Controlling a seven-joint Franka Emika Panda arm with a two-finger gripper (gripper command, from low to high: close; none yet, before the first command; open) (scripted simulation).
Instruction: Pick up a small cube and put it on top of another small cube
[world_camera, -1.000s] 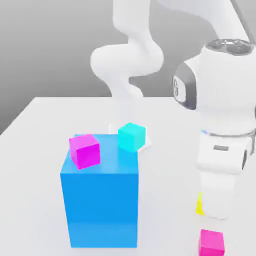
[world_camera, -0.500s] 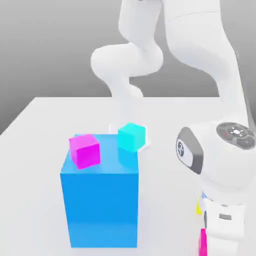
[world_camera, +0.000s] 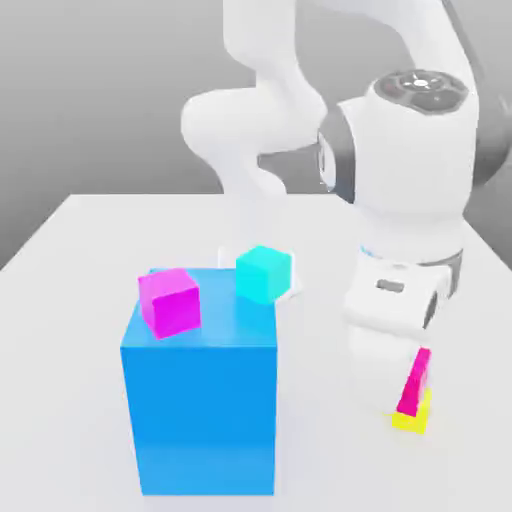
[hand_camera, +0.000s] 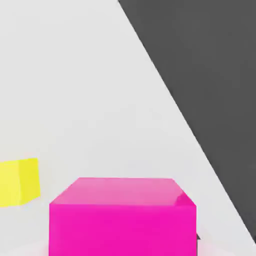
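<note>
Beside the matte yellow cube (world_camera: 411, 419), the tool (world_camera: 408, 392) grips a smooth hot-pink cube (world_camera: 415, 381).

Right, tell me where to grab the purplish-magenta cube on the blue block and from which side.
Grip the purplish-magenta cube by two opposite vertical faces, coming straight down from above. It sits flat on the tall blue block, near an edge; its sides are free, and a sideways approach could push it off. The tool is shut on the hot-pink cube, so place that first.
</note>
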